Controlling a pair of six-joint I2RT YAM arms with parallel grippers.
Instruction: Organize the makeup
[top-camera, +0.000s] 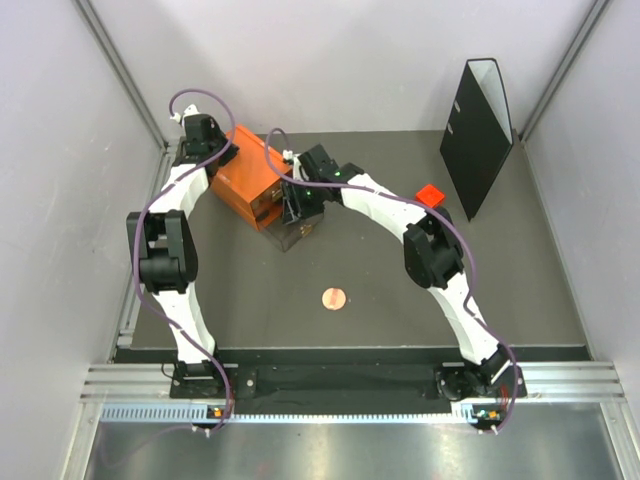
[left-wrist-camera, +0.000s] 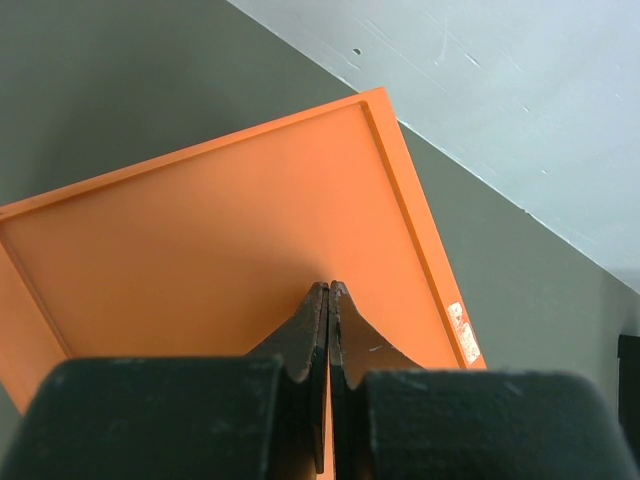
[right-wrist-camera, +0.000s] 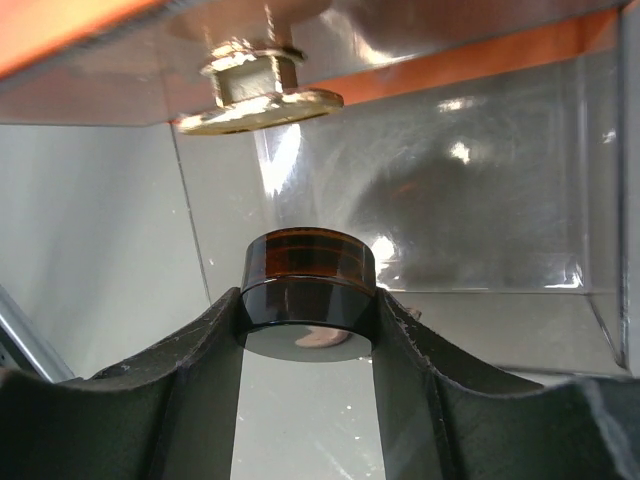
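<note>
Small black disc (right-wrist-camera: 308, 272) snug between the jaws of the right gripper (right-wrist-camera: 308, 308)

The left claw (left-wrist-camera: 328, 290) enters from 6 o'clock, its jaws pressed together, tips over the flat orange box (left-wrist-camera: 220, 220). A small white label (left-wrist-camera: 462, 332) sits on the box's 4 o'clock edge. Grey worktop (left-wrist-camera: 120, 80) surrounds the box, and a pale wall (left-wrist-camera: 500, 80) fills 1 o'clock.

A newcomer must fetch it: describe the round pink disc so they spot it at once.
From above, find the dark table, then the open stretch between the left arm and right arm, nearer their bases than the orange drawer box. The round pink disc lies alone there: flat, coppery-pink, unlike the small red cube farther back.
</note>
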